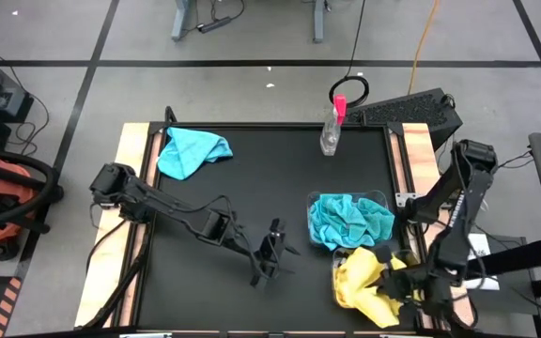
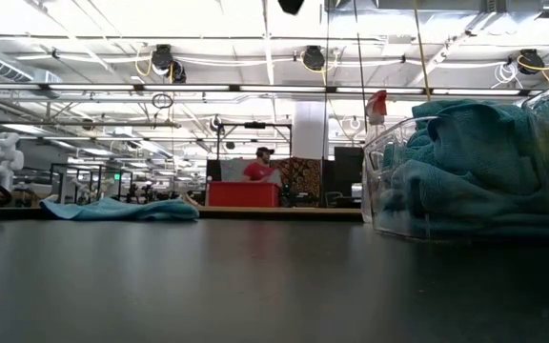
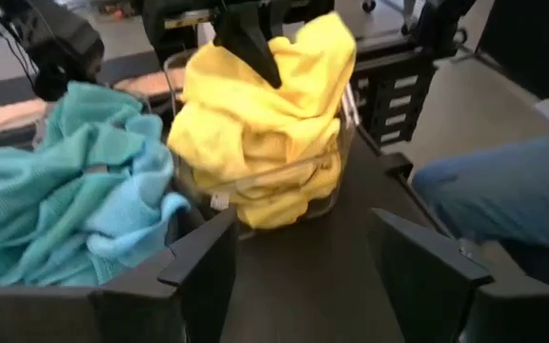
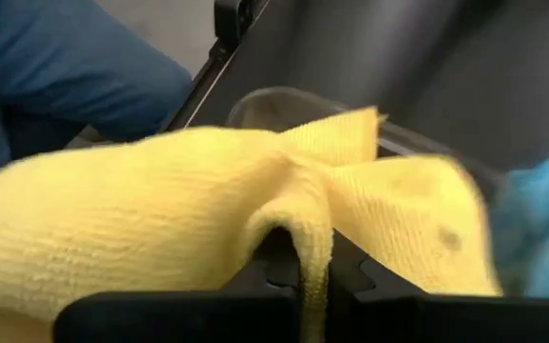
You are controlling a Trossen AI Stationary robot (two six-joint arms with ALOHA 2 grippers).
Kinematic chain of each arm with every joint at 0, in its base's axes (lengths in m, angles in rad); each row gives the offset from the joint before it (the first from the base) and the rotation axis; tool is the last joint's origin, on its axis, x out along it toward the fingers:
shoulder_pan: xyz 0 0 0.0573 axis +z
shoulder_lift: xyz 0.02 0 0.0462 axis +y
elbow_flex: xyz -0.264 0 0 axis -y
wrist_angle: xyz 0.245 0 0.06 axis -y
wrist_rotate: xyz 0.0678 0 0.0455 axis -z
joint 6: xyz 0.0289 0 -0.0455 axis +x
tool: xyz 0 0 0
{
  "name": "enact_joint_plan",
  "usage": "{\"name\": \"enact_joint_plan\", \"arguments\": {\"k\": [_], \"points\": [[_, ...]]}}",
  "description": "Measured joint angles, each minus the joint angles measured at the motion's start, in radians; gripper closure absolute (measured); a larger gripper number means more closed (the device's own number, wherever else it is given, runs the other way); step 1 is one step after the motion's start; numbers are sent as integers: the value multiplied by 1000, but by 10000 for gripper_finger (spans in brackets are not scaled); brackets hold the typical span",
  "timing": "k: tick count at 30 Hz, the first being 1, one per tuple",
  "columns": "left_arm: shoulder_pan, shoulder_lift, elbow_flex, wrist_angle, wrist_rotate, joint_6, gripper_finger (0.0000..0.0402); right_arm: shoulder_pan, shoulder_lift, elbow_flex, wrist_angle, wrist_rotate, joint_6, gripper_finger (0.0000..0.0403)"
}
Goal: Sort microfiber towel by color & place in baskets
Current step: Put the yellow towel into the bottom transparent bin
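Observation:
Yellow microfiber towels [image 1: 360, 282] are heaped in a clear tub [image 3: 284, 181] at the table's near right. Just beyond it, a second clear tub [image 1: 383, 199] holds teal towels [image 1: 348, 221]; the low view shows them close on the right [image 2: 475, 162]. One loose teal towel [image 1: 191, 152] lies flat at the far left of the table. My right gripper [image 1: 397, 282] is over the yellow heap, shut on a yellow towel [image 4: 208, 210]. My left gripper [image 1: 272, 253] hovers open at the near middle of the table and faces both tubs. My right gripper [image 4: 303, 281] pinches a raised fold of the top yellow towel [image 4: 305, 238] between its two fingers. The cloth spreads out to both sides over the fingers. In the left wrist view a finger [image 3: 251, 43] comes down from above onto the heap, and the towel's remainder lies on the pile in the tub.
A clear spray bottle with a pink top [image 1: 332, 127] stands at the far edge, right of the middle. Bare black mat [image 1: 252, 188] stretches between the loose towel and the tubs. A person's jeans-clad leg [image 3: 503, 191] is just beyond the table's near right corner.

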Motion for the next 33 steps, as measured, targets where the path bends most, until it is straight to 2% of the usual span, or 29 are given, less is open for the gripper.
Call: {"name": "enact_joint_plan", "arguments": {"k": [3, 7, 18, 27, 33], "points": [[0, 29, 0, 11, 0, 0, 162, -45, 1, -72, 146, -64, -35, 402], [2, 65, 0, 67, 0, 0, 162, -91, 9, -134, 249, -127, -45, 403], [13, 80, 0, 108, 5, 2, 162, -142, 101, -144, 261, -203, -11, 399], [13, 80, 0, 109, 5, 1, 162, -185, 163, -141, 249, -306, 47, 355], [13, 80, 0, 107, 5, 0, 162, -196, 151, -141, 239, -336, 50, 326]]}}
